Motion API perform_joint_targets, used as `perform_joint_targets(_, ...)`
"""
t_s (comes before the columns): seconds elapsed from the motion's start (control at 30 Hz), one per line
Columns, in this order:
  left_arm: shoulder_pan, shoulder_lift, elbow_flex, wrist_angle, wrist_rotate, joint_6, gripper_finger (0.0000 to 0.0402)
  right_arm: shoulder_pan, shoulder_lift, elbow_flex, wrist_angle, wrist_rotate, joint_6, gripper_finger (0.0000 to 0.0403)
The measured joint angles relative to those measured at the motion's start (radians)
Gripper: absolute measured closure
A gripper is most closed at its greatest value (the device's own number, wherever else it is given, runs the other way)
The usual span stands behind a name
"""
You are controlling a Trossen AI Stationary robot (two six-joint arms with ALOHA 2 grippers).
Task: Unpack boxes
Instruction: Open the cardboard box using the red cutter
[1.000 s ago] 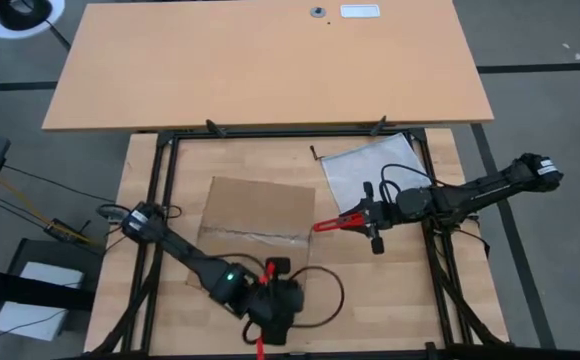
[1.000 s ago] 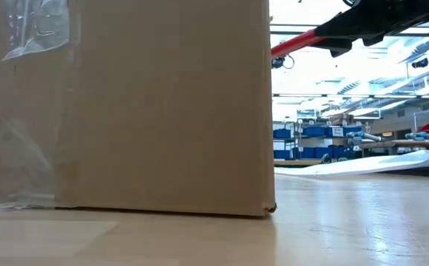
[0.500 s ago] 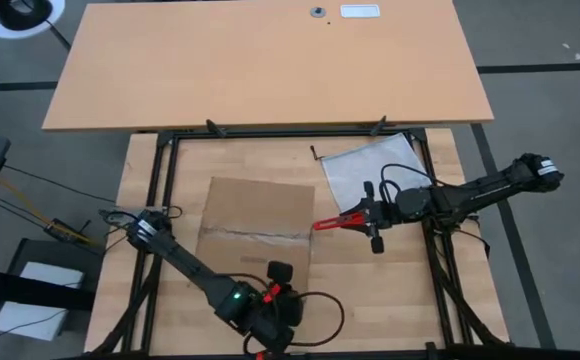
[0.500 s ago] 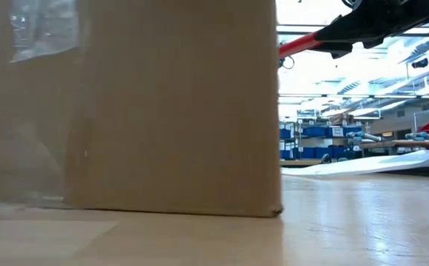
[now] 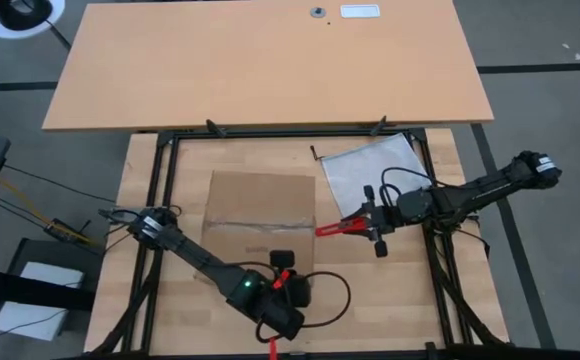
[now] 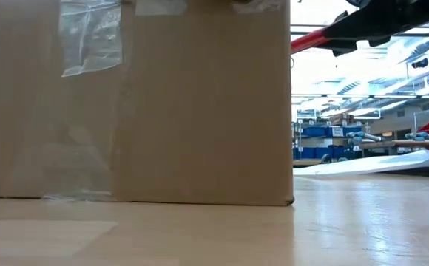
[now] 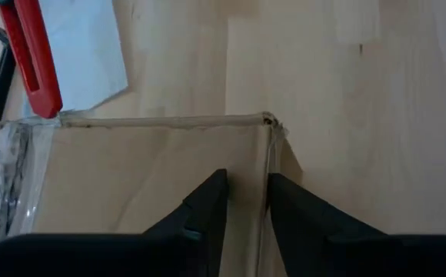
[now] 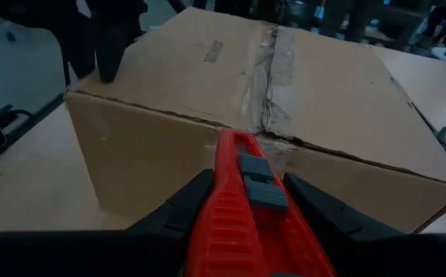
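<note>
Looking down on the table [image 5: 145,290], we see the brown box [image 5: 260,215] near the middle, with its flaps shut and clear tape [image 8: 263,73] along the top seam. The right gripper [image 5: 372,222] is closed on the red box cutter [image 5: 338,227]. The red tip points at the box's edge, just beside the taped seam. The left gripper [image 7: 242,201] is at a near corner of the box. Its fingers [image 7: 208,201] sit close together on either side of the corner edge, still part open. A white sheet lies behind the right arm.
</note>
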Motion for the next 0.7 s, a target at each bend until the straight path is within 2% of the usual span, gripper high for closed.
perform_joint_targets(0.13,0.002,0.002,0.001,0.024,0.000,-0.002,0.0296,0.009,-0.027,0.002,-0.020,0.004,0.000,0.0253)
perform_joint_targets(0.37,-0.006,0.008,0.097,-0.037,-0.014,-0.014,0.0296,0.001,-0.129,0.078,-0.178,0.099,-0.088,0.0262)
perform_joint_targets(0.5,-0.014,0.008,0.143,-0.124,-0.006,-0.084,0.0296,-0.004,-0.175,0.124,-0.191,0.117,-0.094,0.0260)
perform_joint_targets(0.7,-0.008,0.008,0.227,-0.125,-0.012,-0.107,0.0296,-0.004,-0.215,0.155,-0.190,0.133,-0.078,0.0250)
